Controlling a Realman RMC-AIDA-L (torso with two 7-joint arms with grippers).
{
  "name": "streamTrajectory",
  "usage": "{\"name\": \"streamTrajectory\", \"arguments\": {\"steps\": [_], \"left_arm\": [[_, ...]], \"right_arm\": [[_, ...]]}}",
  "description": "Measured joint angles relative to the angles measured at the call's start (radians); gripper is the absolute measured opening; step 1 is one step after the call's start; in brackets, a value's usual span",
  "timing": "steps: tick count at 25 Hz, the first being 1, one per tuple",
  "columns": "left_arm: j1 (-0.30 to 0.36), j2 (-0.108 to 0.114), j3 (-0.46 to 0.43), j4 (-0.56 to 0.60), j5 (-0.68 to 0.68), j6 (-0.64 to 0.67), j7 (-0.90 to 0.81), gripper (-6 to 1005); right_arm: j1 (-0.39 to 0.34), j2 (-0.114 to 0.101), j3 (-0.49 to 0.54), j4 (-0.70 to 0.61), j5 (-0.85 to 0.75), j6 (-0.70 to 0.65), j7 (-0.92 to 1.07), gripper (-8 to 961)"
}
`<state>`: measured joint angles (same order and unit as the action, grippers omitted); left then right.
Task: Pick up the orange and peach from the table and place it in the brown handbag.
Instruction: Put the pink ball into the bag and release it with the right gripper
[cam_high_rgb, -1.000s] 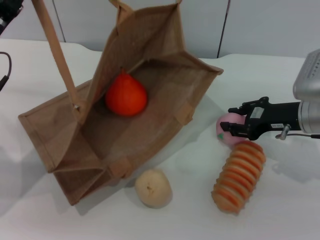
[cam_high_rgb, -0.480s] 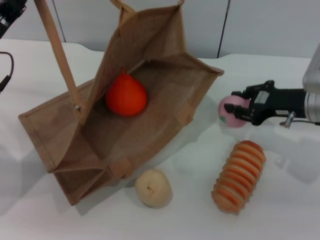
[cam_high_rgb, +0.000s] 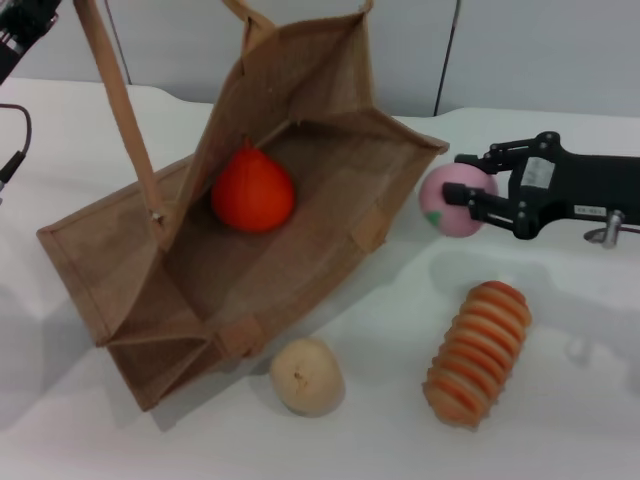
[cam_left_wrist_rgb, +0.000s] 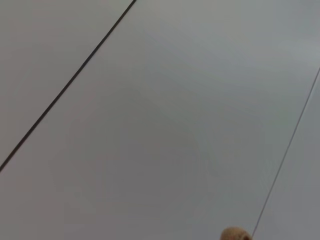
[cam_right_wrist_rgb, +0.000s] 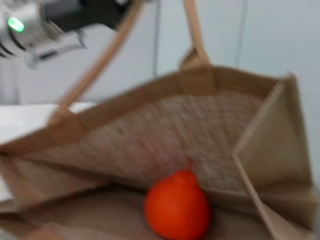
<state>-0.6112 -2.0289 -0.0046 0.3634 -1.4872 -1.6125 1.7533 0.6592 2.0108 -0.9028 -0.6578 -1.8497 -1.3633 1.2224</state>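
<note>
Peach: we see the peach (cam_high_rgb: 451, 201) clamped in the right claw (cam_high_rgb: 478, 198), lifted clear of the table (cam_high_rgb: 560, 420) and just beside the right edge of the brown handbag (cam_high_rgb: 300, 260); its small green mark faces down and toward the bag.

Orange: the orange (cam_high_rgb: 252, 193) lies inside the brown handbag, against the inner wall on the left side, its pointed top up. In the right wrist view we find it (cam_right_wrist_rgb: 177, 210) low in the bag's open mouth, under the woven wall (cam_right_wrist_rgb: 165, 135).

Brown handbag: it lies tipped on the table with its mouth open toward us and to the right. One long handle (cam_high_rgb: 115, 100) rises steeply to the upper left (it looks pulled taut); the same strap (cam_right_wrist_rgb: 107, 55) shows in the right wrist view, running up toward a dark arm part.

Right claw: black, reaching in from the right edge of the head view, its fingers (cam_high_rgb: 488, 205) closed on either side of the peach.

Left claw: only a dark piece of the left arm (cam_high_rgb: 22, 25) shows at the upper left corner, beside the top of the handle; we cannot tell whether its claw is apart or together. The left wrist view shows a grey wall and a small beige round thing at the bottom edge.

Other things: a pale beige round fruit (cam_high_rgb: 307, 376) sits on the table just in front of the bag, and a ridged orange-striped loaf (cam_high_rgb: 478, 352) lies to its right, below the right claw and apart from it.
</note>
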Motion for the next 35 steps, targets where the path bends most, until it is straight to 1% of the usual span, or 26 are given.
{"name": "streamTrajectory", "arguments": {"steps": [3,4,6,7,8,9,10,12,13,14,15,18,19,21,22,26,30,31,33,35], "left_arm": [[-0.004,-0.001,0.001,-0.001,0.0,0.002,0.0,119],[-0.006,-0.001,0.002,-0.001,0.001,0.002,0.0,119],[-0.016,-0.001,0.004,-0.004,0.01,0.002,0.0,119],[-0.019,-0.001,0.004,-0.007,0.014,0.002,0.0,119],[-0.028,0.0,0.004,-0.013,0.022,0.002,0.0,119],[-0.035,0.0,0.005,-0.018,0.029,0.002,0.0,118],[-0.042,0.0,0.005,-0.02,0.035,0.001,0.0,118],[-0.055,0.0,0.005,-0.023,0.047,-0.003,0.0,121],[-0.064,0.0,0.005,-0.025,0.055,-0.005,-0.001,123],[-0.071,0.0,0.006,-0.026,0.062,-0.006,-0.002,126],[-0.078,0.0,0.008,-0.026,0.069,-0.006,-0.004,129],[-0.094,-0.001,0.021,-0.028,0.077,-0.007,-0.008,136],[-0.098,-0.001,0.027,-0.032,0.077,-0.008,-0.01,139],[-0.106,-0.001,0.031,-0.045,0.078,-0.017,-0.011,144],[-0.108,0.0,0.031,-0.048,0.078,-0.024,-0.012,147],[-0.11,0.001,0.031,-0.05,0.078,-0.061,-0.019,158],[-0.11,0.002,0.03,-0.051,0.075,-0.09,-0.026,168],[-0.109,0.002,0.029,-0.051,0.072,-0.096,-0.027,171],[-0.105,0.002,0.027,-0.051,0.069,-0.1,-0.028,176],[-0.103,0.003,0.024,-0.051,0.069,-0.101,-0.029,181]], "right_arm": [[0.006,-0.001,0.004,-0.007,0.004,-0.078,-0.014,337],[0.023,0.0,-0.002,-0.005,0.005,-0.112,-0.03,336],[0.035,0.003,-0.009,-0.001,0.005,-0.121,-0.04,334],[0.054,0.005,-0.024,0.011,0.005,-0.123,-0.049,333],[0.105,0.009,-0.065,0.051,0.006,-0.112,-0.061,331],[0.105,0.009,-0.065,0.051,0.006,-0.112,-0.061,330],[0.133,0.01,-0.083,0.077,0.006,-0.099,-0.062,329],[0.197,0.011,-0.122,0.138,0.006,-0.055,-0.063,328],[0.249,0.014,-0.156,0.187,0.006,0.009,-0.063,328],[0.273,0.017,-0.172,0.207,0.006,0.042,-0.063,329],[0.273,0.017,-0.172,0.207,0.006,0.042,-0.063,329],[0.318,0.024,-0.204,0.245,0.007,0.145,-0.064,326],[0.337,0.03,-0.227,0.264,0.017,0.224,-0.065,324],[0.348,0.032,-0.272,0.279,0.06,0.298,-0.065,321],[0.348,0.032,-0.272,0.279,0.06,0.298,-0.065,321],[0.355,0.033,-0.454,0.289,0.218,0.465,-0.067,321],[0.347,0.034,-0.686,0.269,0.419,0.642,-0.068,322],[0.343,0.034,-0.732,0.26,0.459,0.676,-0.07,322],[0.32,0.034,-0.821,0.223,0.549,0.743,-0.087,322],[0.288,0.033,-0.875,0.178,0.624,0.784,-0.124,322]]}}
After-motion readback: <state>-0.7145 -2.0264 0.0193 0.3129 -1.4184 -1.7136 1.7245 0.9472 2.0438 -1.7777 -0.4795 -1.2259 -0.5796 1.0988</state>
